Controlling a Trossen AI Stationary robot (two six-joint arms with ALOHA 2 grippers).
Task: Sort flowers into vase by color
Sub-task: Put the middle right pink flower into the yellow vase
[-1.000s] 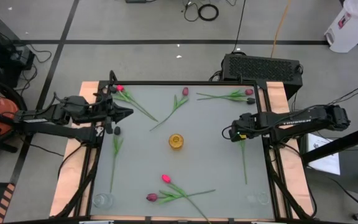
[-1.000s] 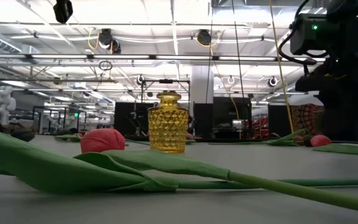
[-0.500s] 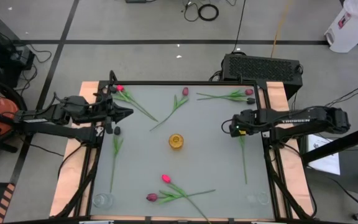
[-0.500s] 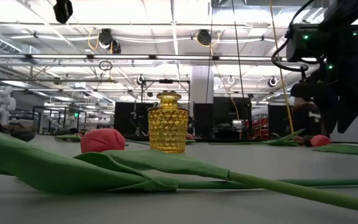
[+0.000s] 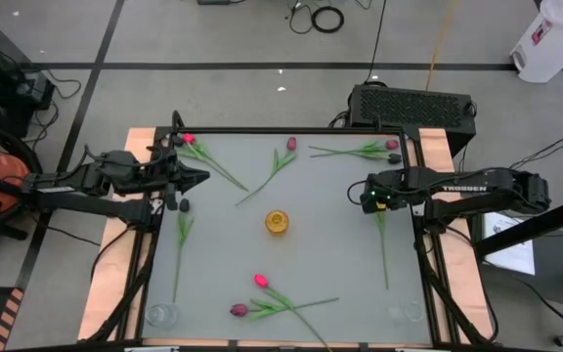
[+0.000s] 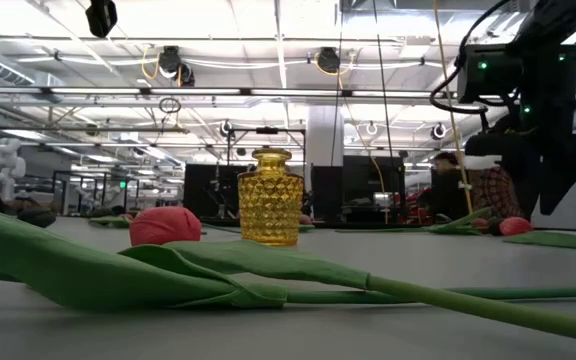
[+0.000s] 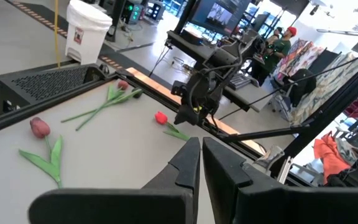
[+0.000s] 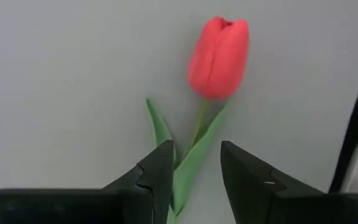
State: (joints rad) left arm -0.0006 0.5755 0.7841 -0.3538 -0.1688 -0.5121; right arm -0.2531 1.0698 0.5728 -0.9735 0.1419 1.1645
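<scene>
Red tulip point(image 8: 218, 57), hidden under the arm from above, lies below the right end effector point(image 8: 196, 168), fingers parted and empty.

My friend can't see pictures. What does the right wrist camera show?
A red tulip lies on the grey table, its green stem running down between the right pincer, whose two dark fingers stand open just above it.

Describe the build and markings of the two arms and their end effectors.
Both arms are dark, jointed links. The right arm carries white lettering along its forearm and a green light near the wrist. Each end effector, left and right, has two dark, angular fingers.
</scene>
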